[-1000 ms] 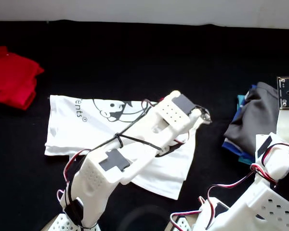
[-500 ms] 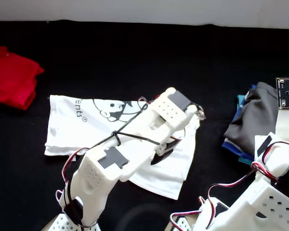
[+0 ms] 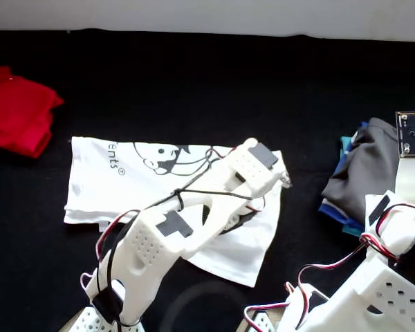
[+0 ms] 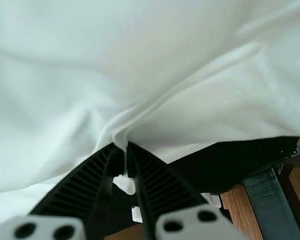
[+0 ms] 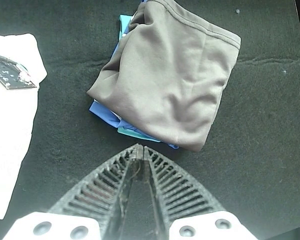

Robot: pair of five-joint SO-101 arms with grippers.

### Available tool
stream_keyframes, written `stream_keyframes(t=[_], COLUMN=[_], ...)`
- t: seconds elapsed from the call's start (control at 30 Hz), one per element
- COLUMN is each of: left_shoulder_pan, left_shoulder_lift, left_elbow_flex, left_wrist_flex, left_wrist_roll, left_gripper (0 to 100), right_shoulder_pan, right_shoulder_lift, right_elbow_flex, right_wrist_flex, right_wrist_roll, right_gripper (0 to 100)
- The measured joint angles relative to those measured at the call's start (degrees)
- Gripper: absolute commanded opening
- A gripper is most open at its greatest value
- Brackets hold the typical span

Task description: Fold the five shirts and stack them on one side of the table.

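Note:
A white printed shirt (image 3: 124,181) lies spread at the table's middle, with its right part rumpled. My left arm bends over that part, and my left gripper (image 3: 228,220) is down on the cloth. In the left wrist view the left gripper (image 4: 125,150) is shut on a raised fold of the white shirt (image 4: 140,65). A folded red shirt (image 3: 17,111) sits at the far left. A stack with a grey shirt (image 3: 366,166) on top of blue and teal ones lies at the right. My right gripper (image 5: 140,149) hangs shut above the black cloth just short of the grey shirt (image 5: 175,80), holding nothing.
Black cloth (image 3: 194,83) covers the table, with a pale wall behind it. The right arm (image 3: 391,232) stands at the near right beside the stack. Bare wood and a dark bracket (image 4: 270,195) show beyond the table's near edge.
My left arm has sunk lower over the white shirt's right part, and the cloth's right edge has drawn slightly inward. The right arm has stayed still.

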Motion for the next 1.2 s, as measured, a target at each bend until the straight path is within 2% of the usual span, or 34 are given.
stream_keyframes(t=[0.2,0.57,0.77,0.97,1.2], left_shoulder_pan=[-0.6,-9.3,-8.8,-6.9,-6.5], left_shoulder_lift=[-5.7,-10.1,-11.1,-19.1,-21.2], left_elbow_flex=[0.0,0.0,0.0,0.6,12.7], left_wrist_flex=[0.0,-2.5,-2.9,-2.9,-9.3], left_wrist_roll=[0.0,0.6,3.1,4.2,4.2], left_gripper=[1,1,1,1,1], right_shoulder_pan=[0.0,0.0,0.0,0.0,0.0], right_shoulder_lift=[0.0,0.0,0.0,0.0,0.0], right_elbow_flex=[0.0,0.3,0.3,0.3,0.3], right_wrist_flex=[0.0,0.0,0.0,0.0,0.0], right_wrist_roll=[0.0,0.0,0.0,0.0,0.0], right_gripper=[1.9,1.9,1.9,1.9,1.9])
